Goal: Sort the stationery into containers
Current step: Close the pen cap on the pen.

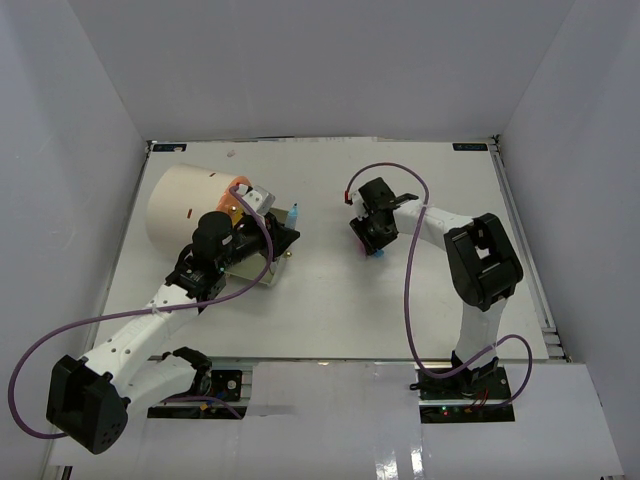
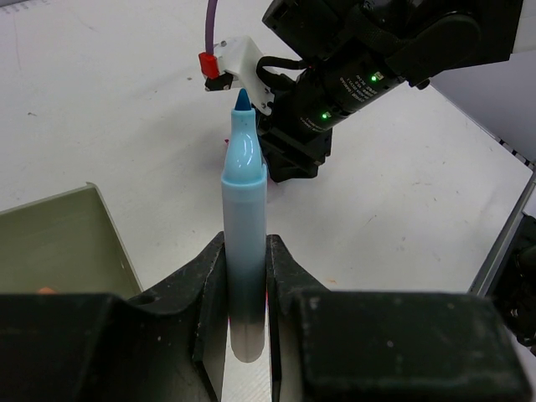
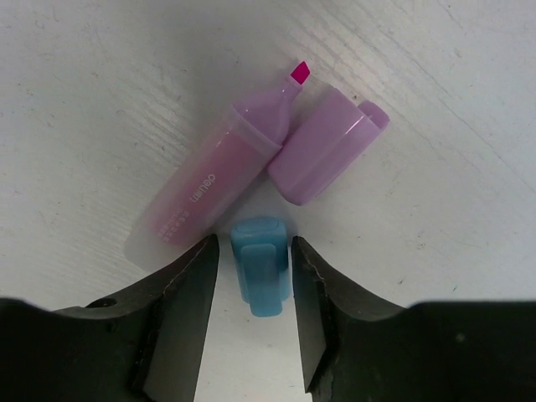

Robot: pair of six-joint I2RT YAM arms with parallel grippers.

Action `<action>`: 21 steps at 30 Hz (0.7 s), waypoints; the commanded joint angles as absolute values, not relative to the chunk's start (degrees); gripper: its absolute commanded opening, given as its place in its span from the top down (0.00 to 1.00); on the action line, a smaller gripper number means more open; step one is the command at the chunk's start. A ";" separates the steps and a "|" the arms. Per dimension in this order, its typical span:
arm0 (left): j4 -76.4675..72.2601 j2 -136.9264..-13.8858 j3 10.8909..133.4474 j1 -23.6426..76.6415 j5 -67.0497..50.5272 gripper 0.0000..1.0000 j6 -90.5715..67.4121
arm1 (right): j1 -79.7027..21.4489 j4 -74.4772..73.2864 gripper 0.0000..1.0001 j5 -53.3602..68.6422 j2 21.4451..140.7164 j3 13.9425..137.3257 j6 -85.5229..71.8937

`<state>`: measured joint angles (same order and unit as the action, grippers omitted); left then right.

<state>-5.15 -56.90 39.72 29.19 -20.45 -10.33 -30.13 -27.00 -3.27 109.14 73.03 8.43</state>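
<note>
My left gripper (image 2: pixel 245 243) is shut on the barrel of an uncapped light blue highlighter (image 2: pixel 244 193), whose tip points toward the right arm; from above the same highlighter (image 1: pixel 295 213) sticks out next to the cream cylinder container (image 1: pixel 185 205). My right gripper (image 3: pixel 254 244) stands open over the table, its jaws on either side of a small blue cap (image 3: pixel 261 268) with a thin gap on each side. Just beyond the cap lie an uncapped pink highlighter (image 3: pixel 205 193) and its purple cap (image 3: pixel 322 146). From above, the right gripper (image 1: pixel 372 243) is near the table's middle.
An olive-green drawer tray (image 2: pixel 59 243) lies left of the left gripper. The right arm's wrist (image 2: pixel 360 67) shows opposite the blue highlighter's tip. White walls close in the table on three sides.
</note>
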 commanded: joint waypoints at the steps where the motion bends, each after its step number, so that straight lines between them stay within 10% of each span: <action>1: -6.24 -56.69 39.20 28.92 -21.71 0.79 -10.02 | -30.41 -27.33 0.54 -4.30 109.86 74.36 9.23; 21: -9.05 -54.14 37.71 28.92 -25.05 0.78 -9.84 | -35.32 -29.88 0.78 -10.88 88.79 79.09 -3.15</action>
<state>-6.76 -56.05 38.24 29.19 -22.94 -10.28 -32.60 -30.37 -7.49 94.37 74.39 2.22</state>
